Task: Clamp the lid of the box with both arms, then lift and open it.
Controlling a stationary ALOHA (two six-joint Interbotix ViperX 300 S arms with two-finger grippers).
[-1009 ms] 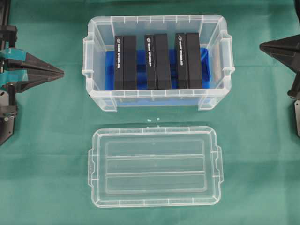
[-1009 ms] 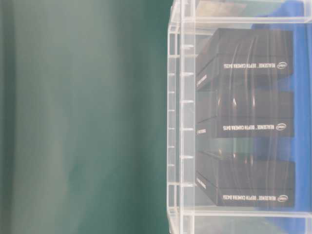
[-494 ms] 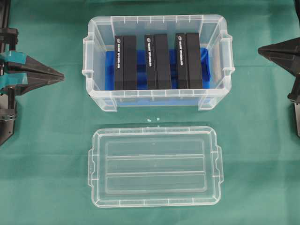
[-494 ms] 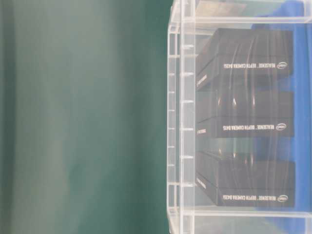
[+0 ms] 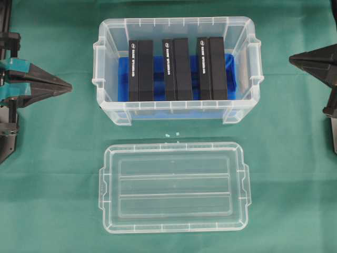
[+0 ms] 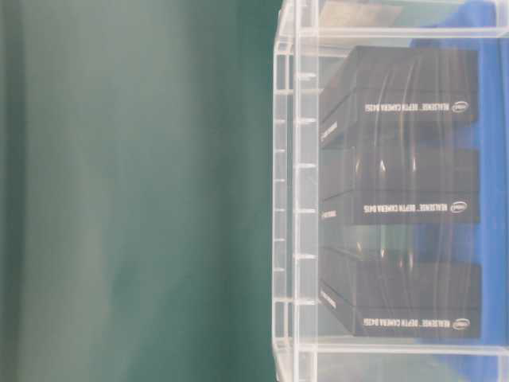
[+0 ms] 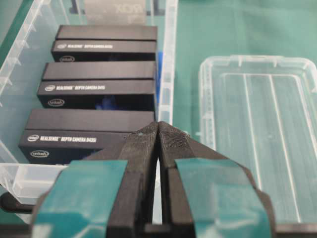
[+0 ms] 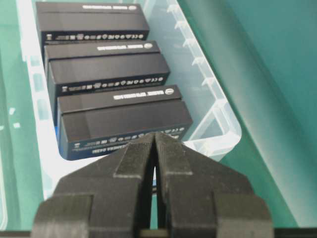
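Lid (image 5: 174,187) off already, lying flat on green table (image 5: 58,174) just in front of box (image 5: 108,105), long sides parallel, not touching it. Box open, blue base and three black RealSense camera cases (image 5: 177,68) standing in a row inside. Judged: task essentially done, both arms parked.

Left end effector (image 5: 67,84), teal-taped, well to the left of box, tips pressed together, pinching nothing; wrist view (image 7: 157,130) confirms fingers closed tip to tip, pointing at box's left end. Right end effector (image 5: 293,59) well to the right of box, likewise closed and empty; its wrist view (image 8: 155,138) looks down over the cases.

Risks from here, all judgement:
- Any sweep inward at box height from either side: wedge tip strikes box's moulded handle or rim, shoves box across cloth, possibly onto lid.
- Light clear lid, smooth plastic: easily skidded or flipped by a grazing finger.
- If lid must be gripped again: fingers closed now, so approach without opening first means a push, not a clamp; uneven timing between the two sides means twist and slip.
- Cases standing on edge: jolt to box could topple them.
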